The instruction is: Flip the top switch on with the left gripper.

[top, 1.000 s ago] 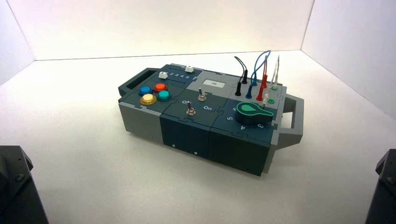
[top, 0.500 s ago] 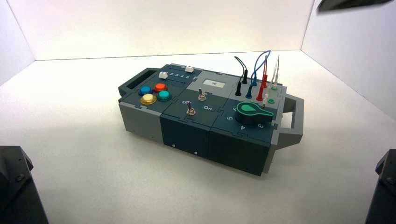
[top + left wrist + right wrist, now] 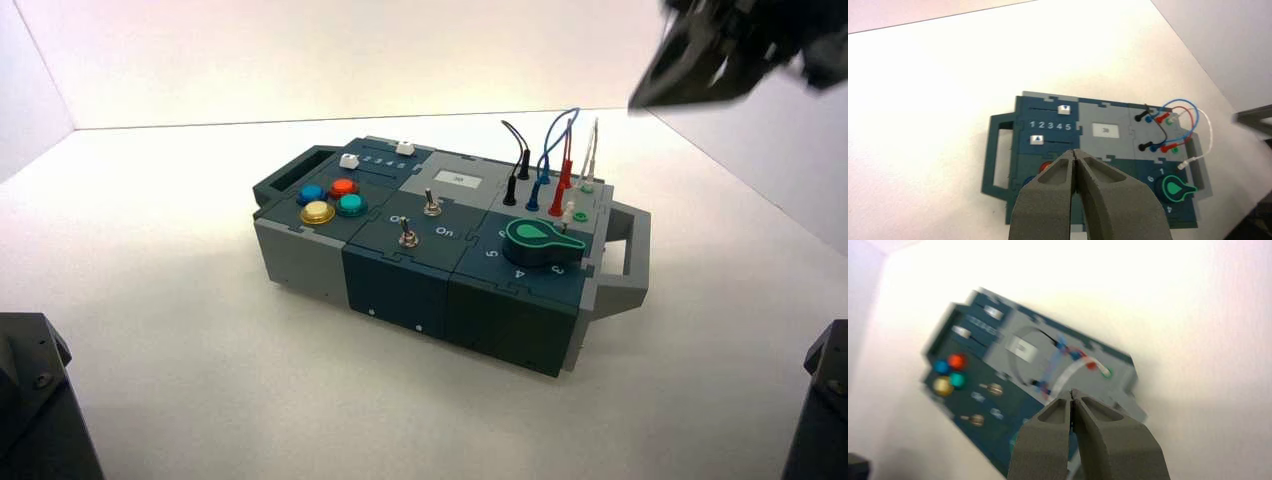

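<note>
While the box sits turned at an angle on the white table, the top switch stands on the dark tile in the middle of its top face. The switch lies just in front of the grey display tile, with the second toggle nearer the front edge. The coloured buttons lie to its left and the green knob to its right.

The left gripper hangs well above the box, out of the high view. Its two tapered fingers are pressed together to a point with nothing between them. From its own camera the closed tip overlaps the box just in front of the display tile. The fingers cover the switch tile there, so the top switch itself is hidden behind them. The two white sliders and the plugged wires show clear on either side.

The right gripper is also high over the table, at the upper right of the high view beyond the wires. Its fingers are closed on nothing. Its camera shows both toggles as small blurred studs, well apart from its tip.
</note>
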`<state>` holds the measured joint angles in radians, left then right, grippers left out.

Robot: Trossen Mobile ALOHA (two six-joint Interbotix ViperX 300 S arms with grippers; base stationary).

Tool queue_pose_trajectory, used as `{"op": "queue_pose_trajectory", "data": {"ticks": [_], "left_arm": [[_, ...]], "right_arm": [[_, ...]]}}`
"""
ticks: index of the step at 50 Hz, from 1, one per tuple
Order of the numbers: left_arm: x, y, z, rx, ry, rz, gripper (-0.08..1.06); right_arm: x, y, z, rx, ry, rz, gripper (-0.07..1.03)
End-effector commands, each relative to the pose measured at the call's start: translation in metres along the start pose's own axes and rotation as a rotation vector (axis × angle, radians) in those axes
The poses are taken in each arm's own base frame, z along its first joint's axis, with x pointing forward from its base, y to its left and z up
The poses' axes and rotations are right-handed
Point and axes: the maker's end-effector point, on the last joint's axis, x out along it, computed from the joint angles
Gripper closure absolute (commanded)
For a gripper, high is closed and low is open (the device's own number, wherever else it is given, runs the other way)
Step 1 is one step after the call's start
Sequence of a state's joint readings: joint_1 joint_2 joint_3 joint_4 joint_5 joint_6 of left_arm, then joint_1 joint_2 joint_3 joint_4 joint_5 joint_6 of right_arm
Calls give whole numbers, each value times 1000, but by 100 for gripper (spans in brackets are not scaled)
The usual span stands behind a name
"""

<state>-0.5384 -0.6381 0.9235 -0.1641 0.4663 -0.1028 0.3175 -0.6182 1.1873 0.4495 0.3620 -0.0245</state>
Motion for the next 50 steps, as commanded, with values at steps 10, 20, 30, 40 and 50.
{"op": "queue_pose_trajectory", "data": {"ticks": [10, 20, 30, 40, 50], "left_arm": [[-4, -9, 24, 6, -50, -19, 101], [3, -10, 21, 12, -25, -17, 101], [9, -13, 18, 19, -4, -21, 101], [4, -16, 21, 24, -14, -31, 101], [1, -23, 23, 37, -14, -47, 101]], "right_arm": [[33, -10, -4, 29, 87, -61, 99], [47, 5, 0, 3, 115, -43, 99], [69, 12, -7, -18, 177, -52, 99], [85, 1, -19, -12, 219, -93, 99], [89, 2, -18, -9, 228, -96, 99]]}}
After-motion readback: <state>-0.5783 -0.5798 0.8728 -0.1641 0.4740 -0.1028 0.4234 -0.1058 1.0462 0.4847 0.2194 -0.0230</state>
